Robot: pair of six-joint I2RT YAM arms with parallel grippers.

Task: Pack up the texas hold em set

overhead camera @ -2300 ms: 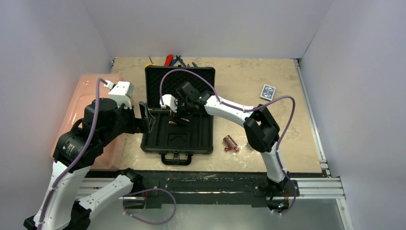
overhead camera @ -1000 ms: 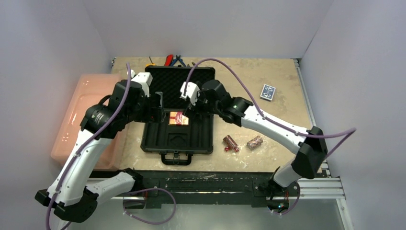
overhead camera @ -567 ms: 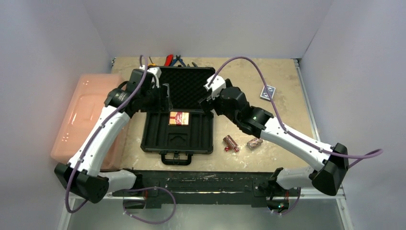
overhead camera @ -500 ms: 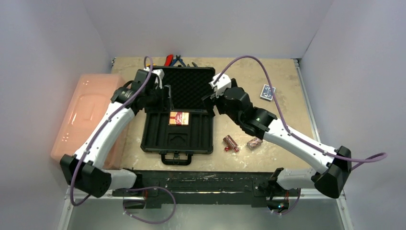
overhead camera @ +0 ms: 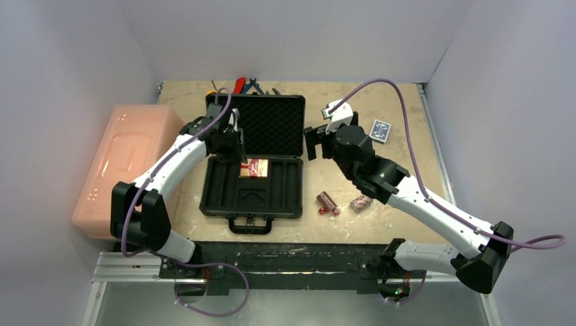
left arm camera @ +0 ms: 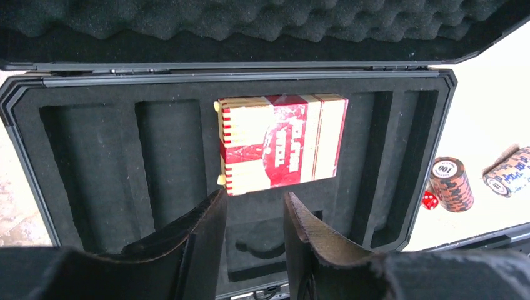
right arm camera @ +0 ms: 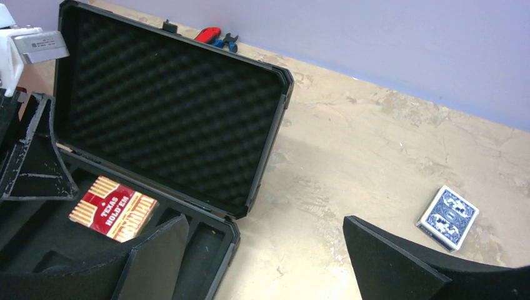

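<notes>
The black case (overhead camera: 272, 197) of the Texas hold 'em set lies open near the middle of the table (overhead camera: 339, 102), its egg-crate foam lid folded back toward the far wall and its handle facing the arms. The red deck (overhead camera: 254, 168) rests in a middle recess of the foam base, next to the hinge. The other slots that can be seen are bare.

The left jaws hang over the case's left side near the hinge, pads (left arm camera: 200, 237) narrowly parted and gripping nothing. The right jaws hover just off the lid's right edge, pads (right arm camera: 387, 262) spread wide and empty.

The blue deck (overhead camera: 380, 130) lies face-down on the table well to the right of the lid. Two chip rolls (overhead camera: 327, 201) sit on the table just right of the case base, with two red dice (overhead camera: 335, 212) just beside the nearer roll.

A pink bin (overhead camera: 129, 163) stands at the table's left edge, and pliers (overhead camera: 248, 84) lie behind the lid.
</notes>
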